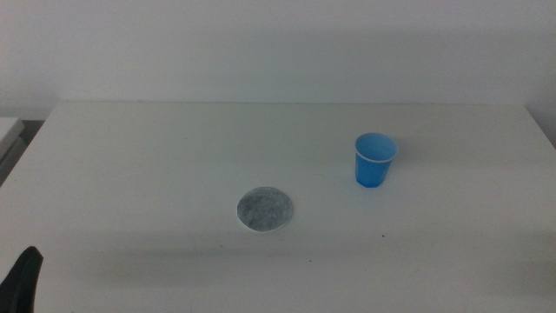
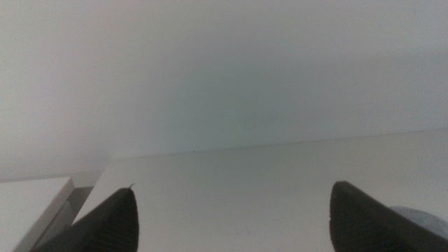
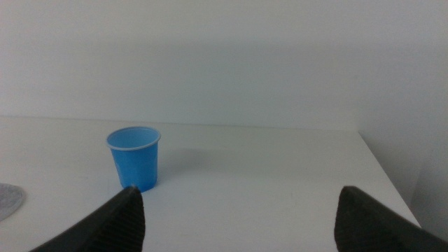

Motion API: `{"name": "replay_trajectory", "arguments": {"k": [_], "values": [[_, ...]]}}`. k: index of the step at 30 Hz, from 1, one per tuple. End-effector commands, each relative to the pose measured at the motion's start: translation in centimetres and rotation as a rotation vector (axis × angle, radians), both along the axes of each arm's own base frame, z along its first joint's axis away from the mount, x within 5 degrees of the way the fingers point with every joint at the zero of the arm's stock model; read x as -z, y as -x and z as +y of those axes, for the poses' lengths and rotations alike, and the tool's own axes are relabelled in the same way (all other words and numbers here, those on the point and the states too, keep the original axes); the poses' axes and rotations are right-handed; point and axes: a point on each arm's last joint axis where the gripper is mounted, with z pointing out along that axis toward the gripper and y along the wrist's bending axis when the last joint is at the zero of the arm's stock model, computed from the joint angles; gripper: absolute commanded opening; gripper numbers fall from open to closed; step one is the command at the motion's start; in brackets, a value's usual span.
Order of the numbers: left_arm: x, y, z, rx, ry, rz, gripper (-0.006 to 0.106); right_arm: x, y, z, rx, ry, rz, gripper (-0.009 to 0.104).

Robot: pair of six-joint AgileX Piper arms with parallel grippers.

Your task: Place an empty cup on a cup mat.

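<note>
The blue cup (image 1: 375,161) stands upright and empty on the white table, right of centre. The grey speckled cup mat (image 1: 265,209) lies flat to its front left, apart from it and bare. My right gripper (image 3: 238,190) is open and empty, well above the table, with the cup (image 3: 134,159) just beyond its one jaw and the mat's edge (image 3: 7,199) at the side. It is out of the middle view. My left gripper (image 2: 234,187) is open and empty; only a dark tip (image 1: 24,278) shows at the bottom left corner. A sliver of the mat (image 2: 423,218) shows behind one jaw.
The white table (image 1: 174,148) ends at a pale wall at the back. A second pale surface (image 1: 7,132) stands beside the table's left edge, with a gap between. The table's right edge (image 3: 381,168) runs near the right gripper.
</note>
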Motion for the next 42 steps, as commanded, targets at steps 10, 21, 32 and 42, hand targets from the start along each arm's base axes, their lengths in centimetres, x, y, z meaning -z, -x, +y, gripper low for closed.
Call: {"name": "replay_trajectory", "arguments": {"k": [10,21,32,42], "values": [[-0.1,0.0,0.0,0.004,0.011,-0.015,0.094,0.0,0.0,0.0,0.005,-0.042,-0.01,0.093],[-0.1,0.0,0.0,0.004,0.011,-0.015,0.094,-6.2,-2.8,0.4,0.007,-0.214,0.16,0.093],[-0.1,0.0,0.0,0.004,0.011,-0.015,0.094,-14.3,-12.4,2.1,-0.019,-0.196,0.882,0.093],[-0.1,0.0,0.0,0.004,0.011,-0.015,0.094,-13.1,-19.7,3.7,-0.093,-0.263,0.967,0.093]]}}
